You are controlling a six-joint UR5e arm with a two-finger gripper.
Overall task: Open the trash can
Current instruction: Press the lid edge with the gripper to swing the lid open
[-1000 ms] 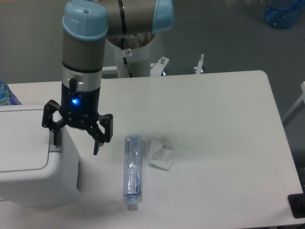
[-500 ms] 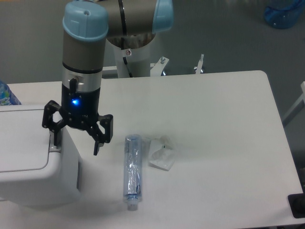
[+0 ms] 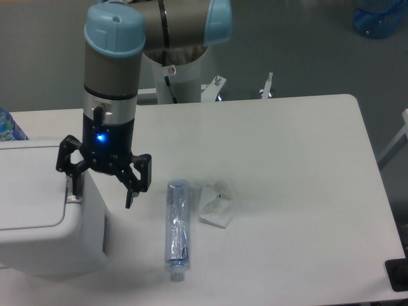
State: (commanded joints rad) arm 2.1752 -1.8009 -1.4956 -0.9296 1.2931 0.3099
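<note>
The trash can (image 3: 38, 217) is a big white boxy bin at the left edge of the table, its flat lid down. A grey push tab (image 3: 73, 198) sits at the lid's right rim. My gripper (image 3: 102, 196) hangs open over the bin's right edge. Its left fingertip (image 3: 74, 189) is right above the tab, touching or nearly touching it. The right finger (image 3: 132, 194) hangs clear of the bin's side, over the table. Nothing is held between the fingers.
A clear plastic bottle (image 3: 176, 229) lies on the table right of the bin. A crumpled clear wrapper (image 3: 217, 205) lies beside it. A blue bottle (image 3: 7, 127) stands behind the bin at far left.
</note>
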